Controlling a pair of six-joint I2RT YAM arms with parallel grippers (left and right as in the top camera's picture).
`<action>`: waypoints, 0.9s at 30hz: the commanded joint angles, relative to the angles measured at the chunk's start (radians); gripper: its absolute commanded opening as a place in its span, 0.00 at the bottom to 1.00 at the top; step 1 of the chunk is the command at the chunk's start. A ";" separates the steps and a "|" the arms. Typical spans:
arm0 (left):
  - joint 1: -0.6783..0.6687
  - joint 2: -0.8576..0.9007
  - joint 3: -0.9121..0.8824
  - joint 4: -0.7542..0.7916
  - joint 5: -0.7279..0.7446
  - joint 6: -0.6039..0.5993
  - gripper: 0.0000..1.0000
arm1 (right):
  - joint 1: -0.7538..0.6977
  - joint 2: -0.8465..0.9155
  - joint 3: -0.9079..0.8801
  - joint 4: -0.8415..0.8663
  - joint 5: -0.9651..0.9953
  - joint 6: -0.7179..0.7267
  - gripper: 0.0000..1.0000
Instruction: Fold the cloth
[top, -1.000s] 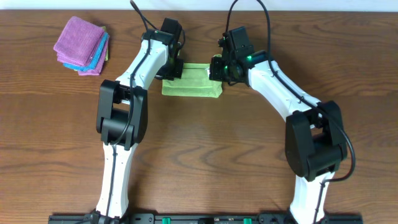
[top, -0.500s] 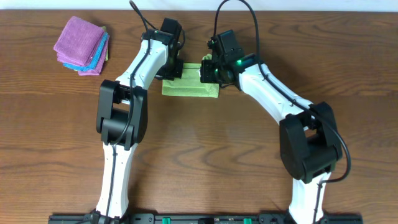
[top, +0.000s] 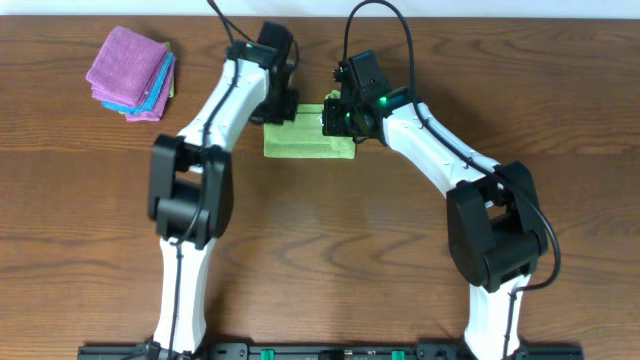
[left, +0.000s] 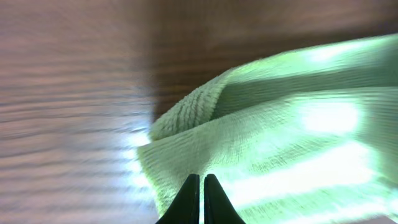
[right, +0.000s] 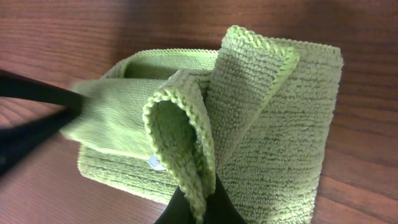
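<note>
Fold half-made: my right fingers pinch a lifted edge of the light green microfibre cloth, which lies on the wooden worktop between them and my left fingers, pressed together at its other end; next, I reckon, lay that edge across squarely.
</note>
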 joint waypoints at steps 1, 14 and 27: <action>0.028 -0.163 0.011 -0.004 0.004 -0.011 0.06 | 0.005 0.017 0.013 -0.006 -0.013 -0.007 0.02; 0.279 -0.547 0.011 -0.100 0.034 -0.049 0.06 | 0.071 0.018 0.013 0.060 -0.030 -0.036 0.02; 0.340 -0.589 0.011 -0.161 0.041 -0.048 0.06 | 0.099 0.052 0.013 0.143 -0.037 -0.013 0.02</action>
